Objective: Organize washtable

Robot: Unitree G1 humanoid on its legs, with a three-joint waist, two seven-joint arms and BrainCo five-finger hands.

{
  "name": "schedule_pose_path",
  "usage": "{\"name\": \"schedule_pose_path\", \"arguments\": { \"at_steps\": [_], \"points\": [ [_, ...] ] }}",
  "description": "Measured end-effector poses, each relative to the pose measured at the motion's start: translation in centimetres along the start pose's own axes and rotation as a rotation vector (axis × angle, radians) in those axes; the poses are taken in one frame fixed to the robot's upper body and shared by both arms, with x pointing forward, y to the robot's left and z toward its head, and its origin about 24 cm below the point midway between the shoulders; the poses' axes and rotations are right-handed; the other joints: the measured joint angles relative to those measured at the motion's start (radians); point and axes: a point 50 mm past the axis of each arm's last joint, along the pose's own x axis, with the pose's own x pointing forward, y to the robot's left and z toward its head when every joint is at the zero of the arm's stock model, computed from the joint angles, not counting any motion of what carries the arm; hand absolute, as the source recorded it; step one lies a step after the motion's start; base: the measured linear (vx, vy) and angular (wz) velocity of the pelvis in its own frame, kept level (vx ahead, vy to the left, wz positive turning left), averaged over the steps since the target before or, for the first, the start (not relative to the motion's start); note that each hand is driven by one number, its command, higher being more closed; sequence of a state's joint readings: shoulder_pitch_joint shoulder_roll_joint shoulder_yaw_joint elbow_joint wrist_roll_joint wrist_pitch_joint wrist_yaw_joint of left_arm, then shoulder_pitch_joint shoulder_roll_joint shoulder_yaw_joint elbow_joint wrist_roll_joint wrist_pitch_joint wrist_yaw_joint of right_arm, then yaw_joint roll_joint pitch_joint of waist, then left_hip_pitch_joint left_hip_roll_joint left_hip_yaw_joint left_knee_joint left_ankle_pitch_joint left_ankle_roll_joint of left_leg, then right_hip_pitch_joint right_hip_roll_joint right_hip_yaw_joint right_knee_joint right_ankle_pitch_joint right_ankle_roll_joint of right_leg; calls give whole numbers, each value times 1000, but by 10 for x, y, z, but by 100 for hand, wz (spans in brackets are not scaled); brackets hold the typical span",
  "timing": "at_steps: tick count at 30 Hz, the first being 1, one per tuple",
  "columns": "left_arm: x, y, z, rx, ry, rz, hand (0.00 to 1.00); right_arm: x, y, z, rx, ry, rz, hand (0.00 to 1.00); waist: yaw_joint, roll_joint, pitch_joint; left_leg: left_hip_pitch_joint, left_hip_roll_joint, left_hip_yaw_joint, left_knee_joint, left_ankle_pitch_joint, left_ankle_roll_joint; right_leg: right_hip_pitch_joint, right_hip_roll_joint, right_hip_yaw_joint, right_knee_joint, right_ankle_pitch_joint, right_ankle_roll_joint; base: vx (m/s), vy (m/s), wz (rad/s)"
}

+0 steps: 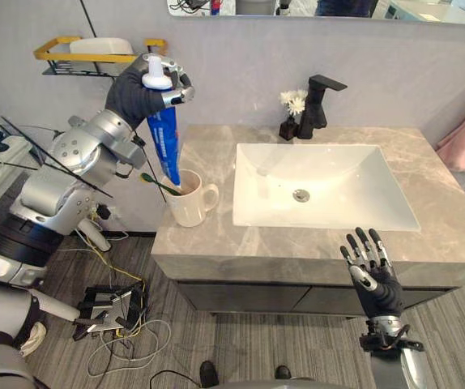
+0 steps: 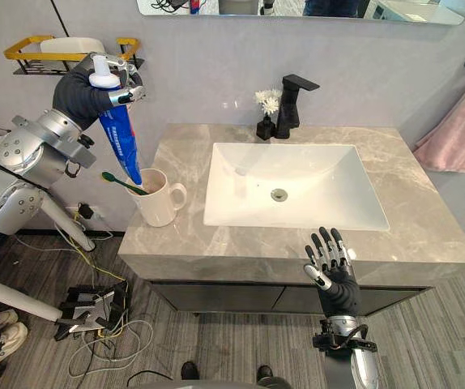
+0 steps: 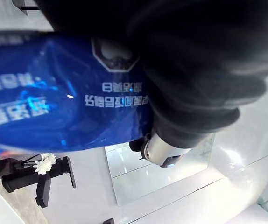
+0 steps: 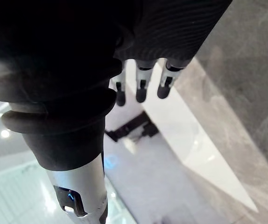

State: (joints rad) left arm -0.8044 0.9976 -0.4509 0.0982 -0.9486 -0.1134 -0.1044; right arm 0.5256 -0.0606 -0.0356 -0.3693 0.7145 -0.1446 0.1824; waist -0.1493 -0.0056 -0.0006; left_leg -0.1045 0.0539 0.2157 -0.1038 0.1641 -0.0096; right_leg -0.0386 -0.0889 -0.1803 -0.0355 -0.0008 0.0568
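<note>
Left eye view: your left hand (image 1: 139, 93) grasped the toothpaste tube (image 1: 165, 142) over the mug (image 1: 190, 207). Your right hand (image 1: 376, 279) hung with fingers spread.

I'm looking steeply down from the head at the washtable (image 1: 208, 243), both eyes sharing the sink (image 2: 330, 186) and faucet (image 1: 317, 101), while the wrist cameras are peering from very close along the left hand (image 3: 194, 84) and right hand (image 4: 54, 93) toward that faucet.

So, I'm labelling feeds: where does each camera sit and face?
Left eye view: head, looking down on washtable; left hand holds toothpaste tube at mug.
Right eye view: same scene; right hand open at front edge.
Left wrist view: along hand; tube, faucet beyond.
Right wrist view: along fingers toward sink.
Shared: faucet.
</note>
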Motion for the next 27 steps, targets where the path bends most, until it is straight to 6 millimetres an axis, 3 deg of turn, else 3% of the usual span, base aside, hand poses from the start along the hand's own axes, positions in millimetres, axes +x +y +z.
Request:
{"name": "schedule_pose_path", "arguments": {
  "at_steps": [27],
  "points": [
    [3, 10, 9, 6, -32, 42, 100, -2, 2, 0, 10, -5, 12, 0, -1, -5, 56, -16, 0, 20, 0, 0, 0, -32, 1, 23, 12, 5, 1, 12, 1, -2]
  ]
}}
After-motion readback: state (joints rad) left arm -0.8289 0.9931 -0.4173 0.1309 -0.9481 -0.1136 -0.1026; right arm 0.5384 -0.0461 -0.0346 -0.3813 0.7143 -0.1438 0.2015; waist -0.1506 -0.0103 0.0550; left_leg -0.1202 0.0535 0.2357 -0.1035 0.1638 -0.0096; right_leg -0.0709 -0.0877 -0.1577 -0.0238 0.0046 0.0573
